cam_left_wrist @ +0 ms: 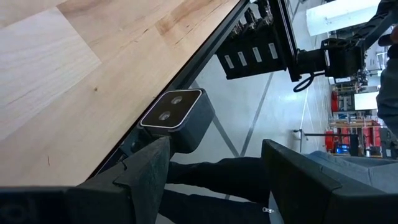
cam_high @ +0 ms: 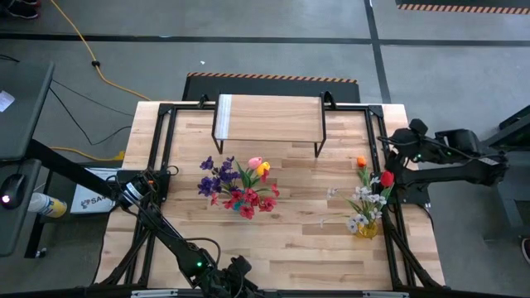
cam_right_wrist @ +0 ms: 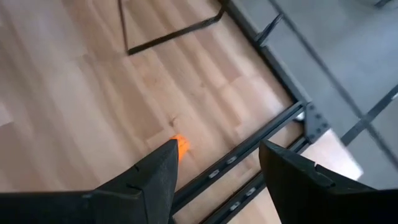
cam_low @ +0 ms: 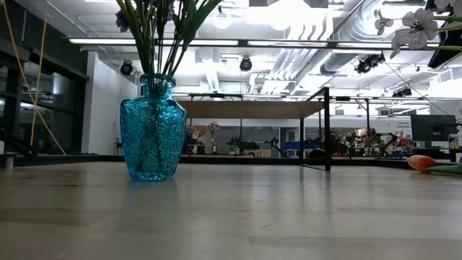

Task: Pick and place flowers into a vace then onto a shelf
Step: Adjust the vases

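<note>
A blue cut-glass vase (cam_low: 151, 130) stands on the table left of centre. Its bunch of purple, pink, yellow and red flowers (cam_high: 238, 185) stands with the stems in its neck. Several flowers (cam_high: 368, 200) with orange, red, white and yellow blooms are on the table near its right edge. My right gripper (cam_right_wrist: 219, 146) hovers open above the table beside the orange bloom (cam_right_wrist: 180, 144), seen in the high view at the right arm's tip (cam_high: 387, 149). My left gripper (cam_left_wrist: 214, 143) waits open at the table's near edge (cam_high: 243, 267). The shelf (cam_high: 269, 117) stands at the far side.
The shelf's black legs (cam_right_wrist: 168, 37) stand on the table just beyond the right gripper. A black metal frame (cam_high: 161, 165) runs along the table's edges. The low camera (cam_left_wrist: 174, 112) sits at the near edge by the left gripper. Bare planks lie between vase and right-hand flowers.
</note>
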`<state>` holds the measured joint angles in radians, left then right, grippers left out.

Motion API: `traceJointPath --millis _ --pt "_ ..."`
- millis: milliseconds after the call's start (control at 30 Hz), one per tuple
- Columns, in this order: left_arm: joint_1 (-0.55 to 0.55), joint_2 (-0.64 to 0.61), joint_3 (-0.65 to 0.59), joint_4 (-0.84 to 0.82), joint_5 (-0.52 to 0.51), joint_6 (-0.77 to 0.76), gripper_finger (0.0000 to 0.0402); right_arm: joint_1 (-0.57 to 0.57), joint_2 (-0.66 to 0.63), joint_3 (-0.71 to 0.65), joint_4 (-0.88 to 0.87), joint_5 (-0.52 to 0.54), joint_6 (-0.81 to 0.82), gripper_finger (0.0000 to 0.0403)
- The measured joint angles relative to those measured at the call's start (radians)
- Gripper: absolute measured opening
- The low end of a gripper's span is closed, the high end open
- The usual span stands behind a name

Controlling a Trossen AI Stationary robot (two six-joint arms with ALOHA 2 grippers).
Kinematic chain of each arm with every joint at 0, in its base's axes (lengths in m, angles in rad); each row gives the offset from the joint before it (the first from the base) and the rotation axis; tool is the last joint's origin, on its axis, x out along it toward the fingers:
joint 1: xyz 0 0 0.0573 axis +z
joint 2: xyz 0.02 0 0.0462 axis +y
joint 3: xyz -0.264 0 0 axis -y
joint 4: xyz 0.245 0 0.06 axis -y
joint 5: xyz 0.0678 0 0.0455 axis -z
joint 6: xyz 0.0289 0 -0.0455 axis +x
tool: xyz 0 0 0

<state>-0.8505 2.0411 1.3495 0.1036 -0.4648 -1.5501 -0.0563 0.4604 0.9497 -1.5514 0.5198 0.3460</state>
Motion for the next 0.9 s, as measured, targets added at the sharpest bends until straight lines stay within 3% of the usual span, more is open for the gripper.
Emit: traceJointPath --millis 133,267,433,633,900 --pt "0.000 0.000 0.000 -0.001 0.000 0.000 0.0287 0.000 0.027 0.079 -0.013 0.067 -0.024 0.0215" --pt "0.000 0.000 0.000 -0.001 0.001 0.000 0.0287 0.000 0.073 0.241 -0.018 0.153 -0.085 0.0216" --pt "0.000 0.000 0.000 -0.002 0.001 0.000 0.0287 0.000 0.146 0.535 -0.018 0.240 -0.187 0.0216" --pt "0.000 0.000 0.000 -0.002 0.002 0.002 0.0287 0.008 0.212 0.920 0.009 0.261 -0.319 0.0216" --pt "0.000 0.000 0.000 -0.002 0.002 0.034 0.0287 0.183 0.253 1.290 0.005 0.283 -0.343 0.0216"
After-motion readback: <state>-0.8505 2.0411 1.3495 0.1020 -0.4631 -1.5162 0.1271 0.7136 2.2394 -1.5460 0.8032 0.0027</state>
